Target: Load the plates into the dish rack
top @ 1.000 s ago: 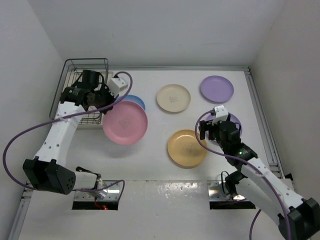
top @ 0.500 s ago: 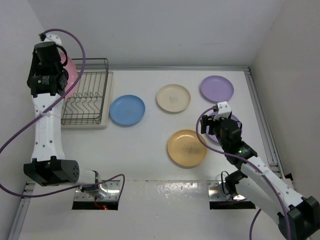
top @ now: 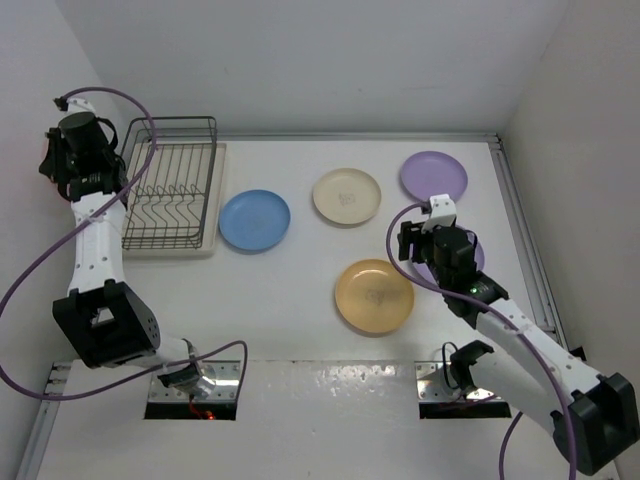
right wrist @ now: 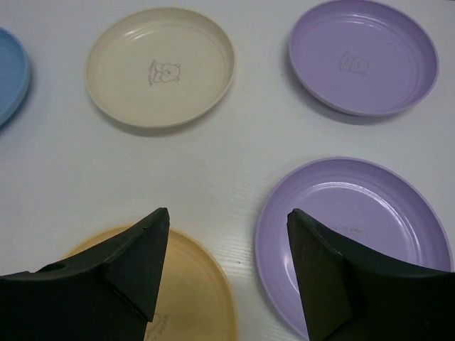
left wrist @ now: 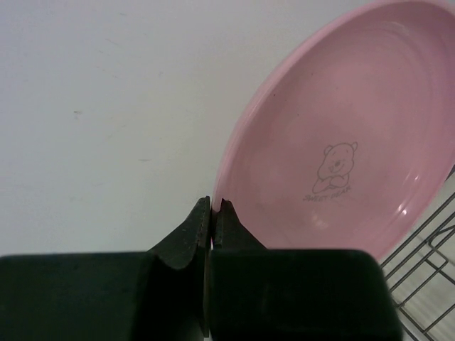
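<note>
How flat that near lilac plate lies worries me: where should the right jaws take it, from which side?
Take the near lilac plate by its rim, on the edge facing the orange plate. It lies flat, so only the upturned rim offers a pinch. Come from above, one jaw inside, one on the bare table outside; the open right gripper hovers there.

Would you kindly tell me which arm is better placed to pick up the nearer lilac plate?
Right. The right gripper hangs open at the rim of the nearer lilac plate, while the left gripper is shut on the pink plate beside the dish rack.
</note>
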